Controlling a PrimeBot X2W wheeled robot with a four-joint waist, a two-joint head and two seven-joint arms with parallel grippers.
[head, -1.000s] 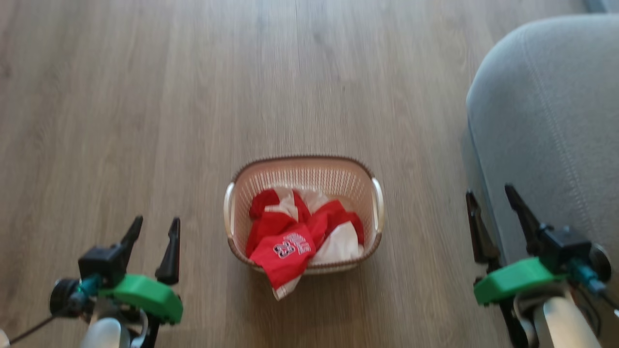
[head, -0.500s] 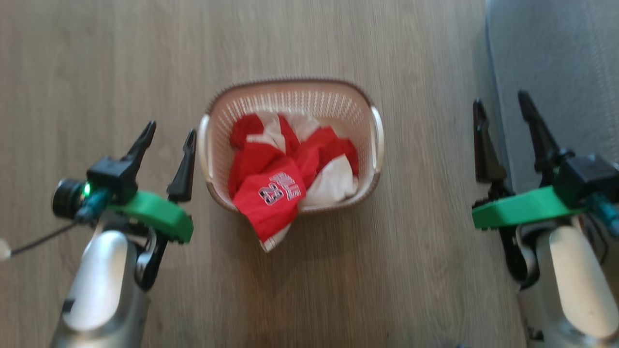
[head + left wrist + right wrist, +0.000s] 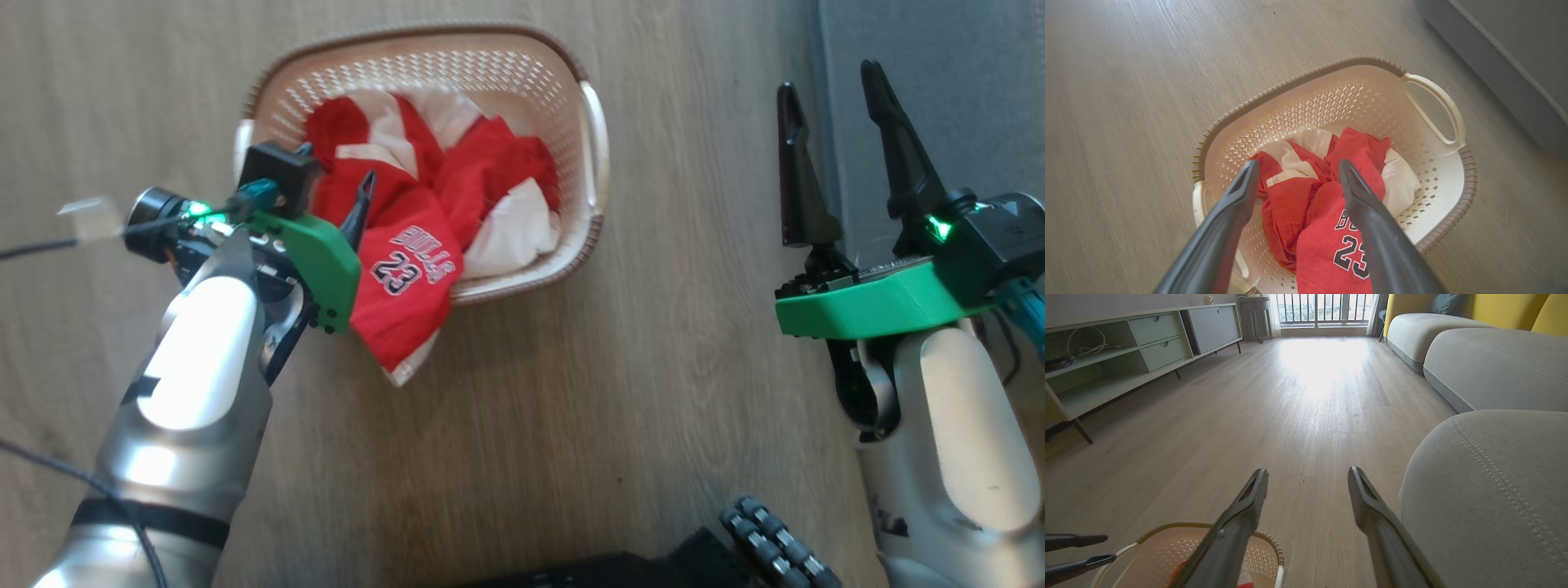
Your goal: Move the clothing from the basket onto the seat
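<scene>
Head view: the clothing [image 3: 424, 204] lies in the basket [image 3: 589, 122], with the jersey over its near rim. The left gripper [image 3: 339, 163] hangs over the basket's left side.

Left wrist view: its fingers [image 3: 1237, 204] are spread above the clothing, empty.

Right wrist view: the right gripper [image 3: 1308, 471], spread and empty, is right of the basket, beside the seat [image 3: 1486, 490].

A low white sideboard [image 3: 1126, 316] stands on thin dark legs on a pale wood-plank floor [image 3: 1306, 416]. Its open shelf holds a coiled white cable [image 3: 1086, 341], with two pale green drawers [image 3: 1157, 330] beside it. A mug [image 3: 1208, 299] stands on the sideboard's far end. Past that end is a barred window [image 3: 1327, 308]. Across the floor from the sideboard rise yellow backrests [image 3: 1494, 308] and a teal cushion [image 3: 1447, 304].
</scene>
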